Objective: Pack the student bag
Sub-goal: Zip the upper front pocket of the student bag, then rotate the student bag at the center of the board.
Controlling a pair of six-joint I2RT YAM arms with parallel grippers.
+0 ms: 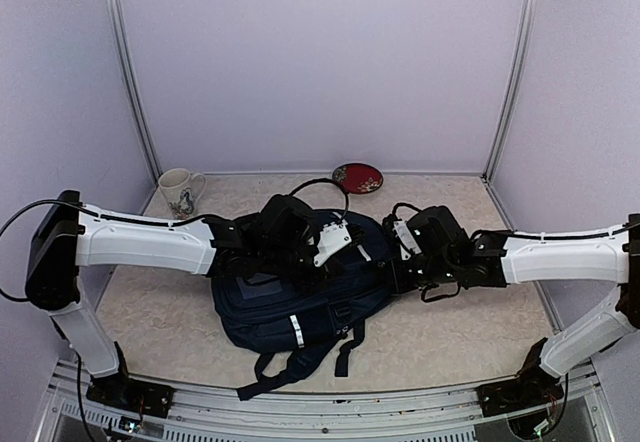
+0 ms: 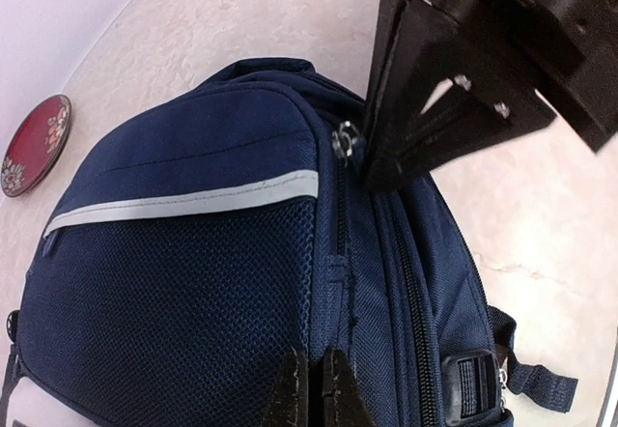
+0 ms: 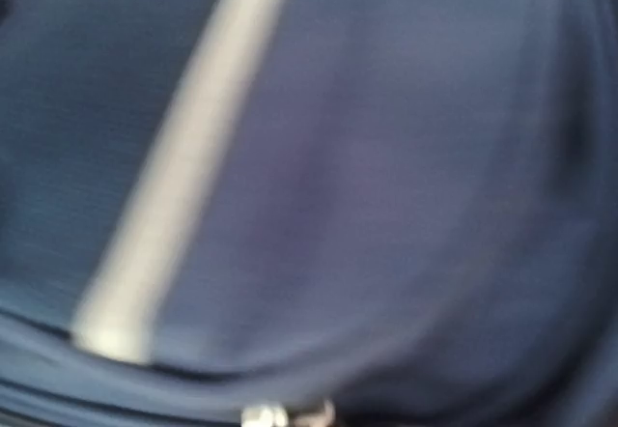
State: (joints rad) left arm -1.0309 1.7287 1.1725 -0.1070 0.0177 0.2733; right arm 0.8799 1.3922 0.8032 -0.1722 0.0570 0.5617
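The student bag (image 1: 300,307) is a navy backpack lying flat in the middle of the table, straps toward the near edge. My left gripper (image 1: 303,252) is over its top; in the left wrist view its fingers (image 2: 314,388) are shut, pinching a fabric seam of the bag (image 2: 193,292) beside the mesh pocket. My right gripper (image 1: 402,262) is at the bag's right side. In the left wrist view its closed fingertips (image 2: 372,171) meet at a metal zipper pull (image 2: 345,140). The right wrist view is blurred navy fabric (image 3: 386,176) with a white stripe and a bit of metal (image 3: 285,413) at the bottom edge.
A white mug (image 1: 180,190) stands at the back left. A red patterned plate (image 1: 357,177) lies at the back centre, also in the left wrist view (image 2: 34,145). My left gripper's black cable loops (image 1: 322,183) over the bag. Walls close in on three sides.
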